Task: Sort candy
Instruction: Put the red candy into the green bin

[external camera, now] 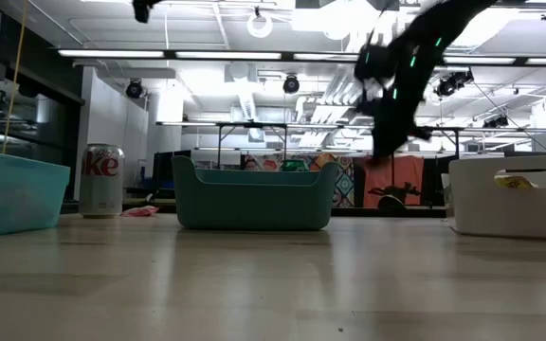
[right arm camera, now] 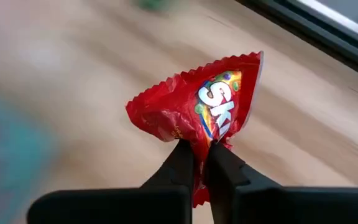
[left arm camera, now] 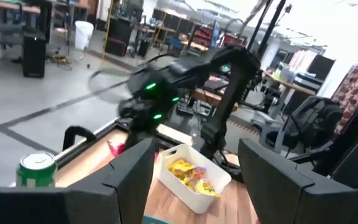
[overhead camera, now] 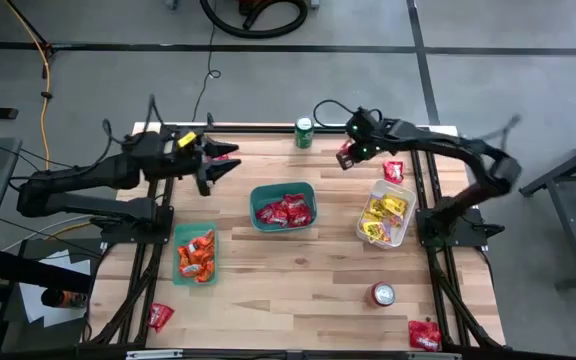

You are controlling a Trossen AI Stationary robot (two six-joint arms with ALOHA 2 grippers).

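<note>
Above the table's far edge, my right gripper (right arm camera: 199, 155) pinches a red Skittles packet (right arm camera: 197, 109) by its crimped edge; it looks light, crinkly, slippery. Left gripper (overhead camera: 223, 160) gapes empty.

On the tabletop (overhead camera: 298, 290), one bin (overhead camera: 283, 207) sits at frame centre, a second bin (overhead camera: 195, 252) lower left of it, a third bin (overhead camera: 386, 213) right. One can (overhead camera: 305, 132) stands upper centre, another can (overhead camera: 383, 294) lower right.

In the high view, bare table (overhead camera: 288, 280) lies open across the lower centre. The middle is blocked by the teal bin (overhead camera: 283, 207), with the white bin (overhead camera: 386, 214) right and the green can (overhead camera: 304, 132) at upper centre.
</note>
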